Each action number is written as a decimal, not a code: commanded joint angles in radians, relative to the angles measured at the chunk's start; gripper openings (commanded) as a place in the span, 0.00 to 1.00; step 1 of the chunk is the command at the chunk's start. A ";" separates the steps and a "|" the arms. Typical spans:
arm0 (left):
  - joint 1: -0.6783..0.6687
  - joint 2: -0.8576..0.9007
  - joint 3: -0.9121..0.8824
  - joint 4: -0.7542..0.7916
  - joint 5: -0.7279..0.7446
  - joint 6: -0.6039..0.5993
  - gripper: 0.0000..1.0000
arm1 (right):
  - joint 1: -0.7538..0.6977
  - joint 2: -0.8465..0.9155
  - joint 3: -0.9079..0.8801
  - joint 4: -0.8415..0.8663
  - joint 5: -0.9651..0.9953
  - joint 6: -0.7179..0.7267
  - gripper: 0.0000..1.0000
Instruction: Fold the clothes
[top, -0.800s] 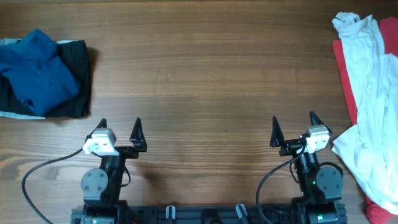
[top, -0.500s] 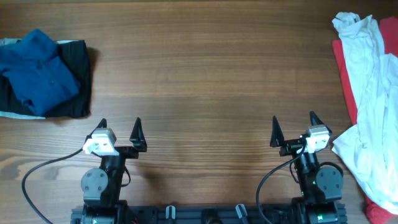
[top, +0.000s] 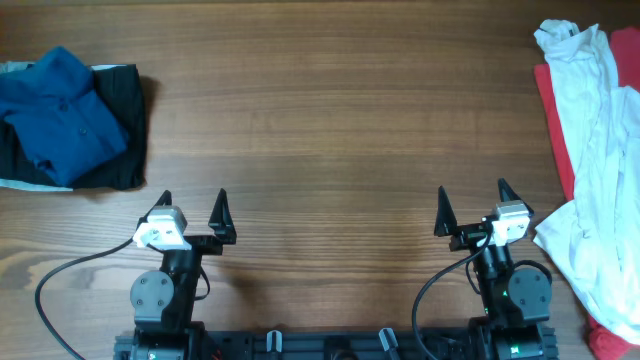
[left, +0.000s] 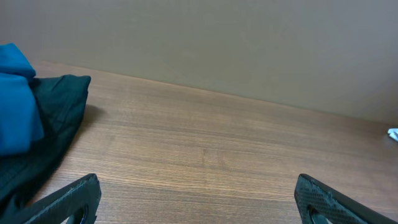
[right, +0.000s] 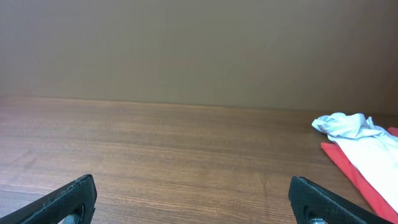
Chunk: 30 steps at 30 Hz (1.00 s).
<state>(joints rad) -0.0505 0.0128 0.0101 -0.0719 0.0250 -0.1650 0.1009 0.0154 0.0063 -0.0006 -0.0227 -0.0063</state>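
A crumpled white T-shirt (top: 598, 160) lies in a heap along the table's right edge, on top of a red shirt (top: 557, 130). Both also show at the right of the right wrist view, the white shirt (right: 357, 130) over the red shirt (right: 360, 177). My left gripper (top: 192, 206) is open and empty near the front edge, left of centre. My right gripper (top: 471, 204) is open and empty near the front edge, just left of the white shirt. In the wrist views each gripper's fingers (left: 199, 202) (right: 193, 199) are spread wide over bare wood.
A folded blue shirt (top: 55, 115) lies on a folded black garment (top: 120, 130) at the table's left edge; both show in the left wrist view, blue (left: 15, 106) on black (left: 53, 124). A plain wall rises behind the table's far edge.
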 joint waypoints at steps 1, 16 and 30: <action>-0.005 -0.010 -0.005 -0.004 0.016 0.016 1.00 | -0.004 -0.012 -0.001 0.003 -0.012 -0.018 1.00; -0.005 -0.010 -0.005 -0.003 0.016 0.016 1.00 | -0.004 -0.012 -0.001 0.003 -0.013 -0.017 1.00; -0.005 0.093 0.010 -0.012 0.107 -0.106 1.00 | -0.004 0.029 0.044 -0.076 -0.063 0.197 1.00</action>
<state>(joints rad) -0.0505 0.0608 0.0101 -0.0715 0.0349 -0.2066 0.1009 0.0219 0.0082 -0.0235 -0.0566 0.1070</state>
